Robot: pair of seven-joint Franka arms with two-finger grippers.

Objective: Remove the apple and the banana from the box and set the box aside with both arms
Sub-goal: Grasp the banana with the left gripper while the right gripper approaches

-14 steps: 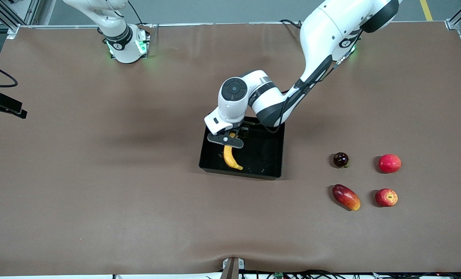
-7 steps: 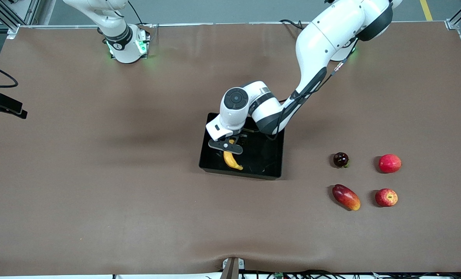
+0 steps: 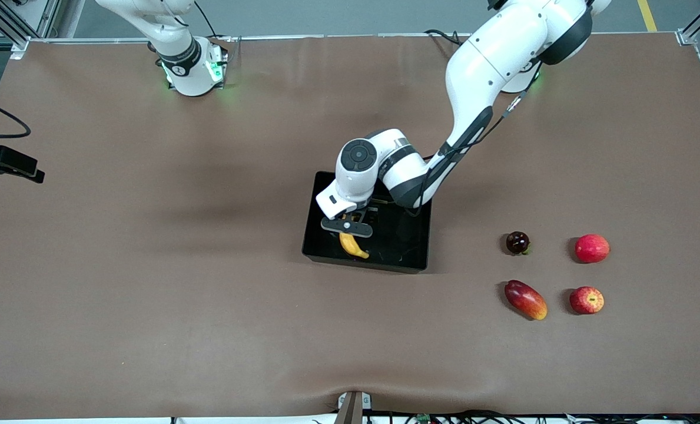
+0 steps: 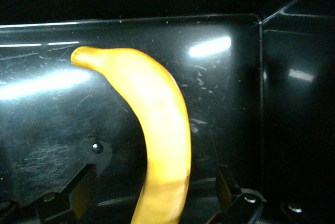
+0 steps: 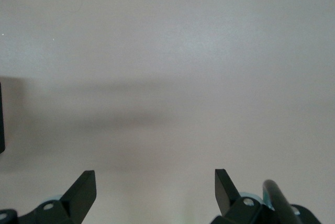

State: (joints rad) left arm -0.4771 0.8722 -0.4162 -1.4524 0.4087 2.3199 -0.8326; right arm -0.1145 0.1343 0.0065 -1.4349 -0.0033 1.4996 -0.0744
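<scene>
The black tray (image 3: 410,259) sits mid-table. The yellow banana (image 3: 353,247) lies in it, at the end toward the right arm. My left gripper (image 3: 347,227) is low in the tray over the banana's half away from the stem. In the left wrist view the banana (image 4: 162,124) rests on the glossy tray floor (image 4: 47,114) between the two spread fingers of my left gripper (image 4: 155,192), with a gap on each side. The streaked red apple (image 3: 586,300) lies on the table toward the left arm's end. My right gripper (image 5: 154,187) is open and empty over bare table.
Beside the apple lie an oval red-yellow mango (image 3: 525,300), a plain pinkish-red fruit (image 3: 591,248) and a small dark round fruit (image 3: 517,242). A black device with a cable (image 3: 8,165) juts in at the table edge on the right arm's end.
My left gripper has come down lower into the tray over the banana, which now shows less from under it. The fruits on the table have not moved.
</scene>
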